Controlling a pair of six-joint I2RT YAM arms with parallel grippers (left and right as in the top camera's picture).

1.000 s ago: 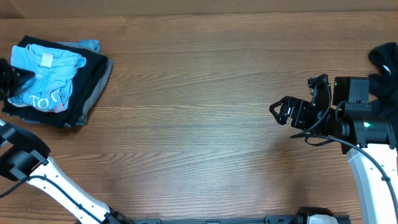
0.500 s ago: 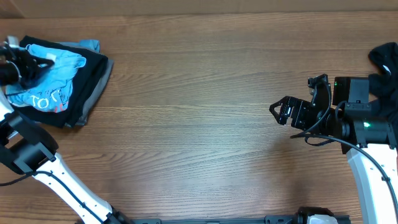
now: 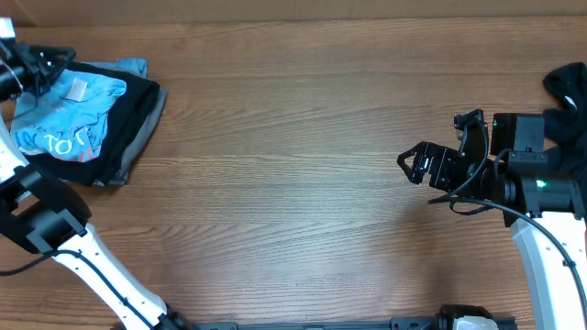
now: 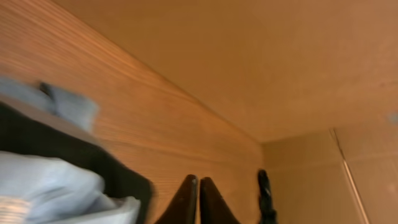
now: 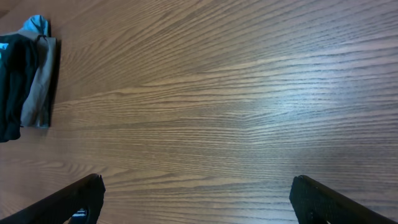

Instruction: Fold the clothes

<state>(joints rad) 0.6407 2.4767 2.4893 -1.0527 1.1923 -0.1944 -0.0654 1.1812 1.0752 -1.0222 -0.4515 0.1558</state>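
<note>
The clothes lie in a pile at the table's far left. On top is a light blue T-shirt (image 3: 66, 115) with white and red lettering, over a black garment (image 3: 131, 115) and a grey one (image 3: 154, 117). My left gripper (image 3: 57, 59) is at the pile's far edge, beside the shirt's collar. In the left wrist view this gripper (image 4: 198, 186) is shut with its tips together and nothing between them; the blurred shirt (image 4: 43, 186) and black garment (image 4: 81, 152) lie to its left. My right gripper (image 3: 415, 168) hangs open over bare wood at the right, its fingers (image 5: 84, 196) wide apart.
A dark garment (image 3: 569, 84) sits at the far right edge behind the right arm. A cardboard-coloured wall (image 4: 249, 56) rises along the table's far edge. In the right wrist view the pile's edge (image 5: 28, 81) shows far off to the left.
My left gripper has moved from the pile's left side toward the far edge of the table. The blue shirt's upper part lies much as it did before. The right arm has not moved.
</note>
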